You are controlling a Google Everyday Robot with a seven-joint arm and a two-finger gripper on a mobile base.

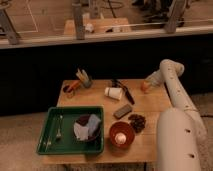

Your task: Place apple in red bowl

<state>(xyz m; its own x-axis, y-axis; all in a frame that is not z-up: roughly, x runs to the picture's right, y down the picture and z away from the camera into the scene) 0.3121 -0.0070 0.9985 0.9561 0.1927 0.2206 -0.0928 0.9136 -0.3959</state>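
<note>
The apple, small and orange-red, lies on the wooden table near its far right corner. My gripper is right at the apple, reaching down to it from the right on the white arm. The gripper hides part of the fruit. The red bowl stands near the table's front edge, left of the arm's lower segment, with a small white egg-like ball inside it. The bowl is well apart from the apple, toward the front and left.
A green tray at front left holds a dark bowl with a grey-blue cloth and cutlery. Mid-table lie a tipped white cup, a black utensil, a dark block and a dark cluster. A holder stands at back left.
</note>
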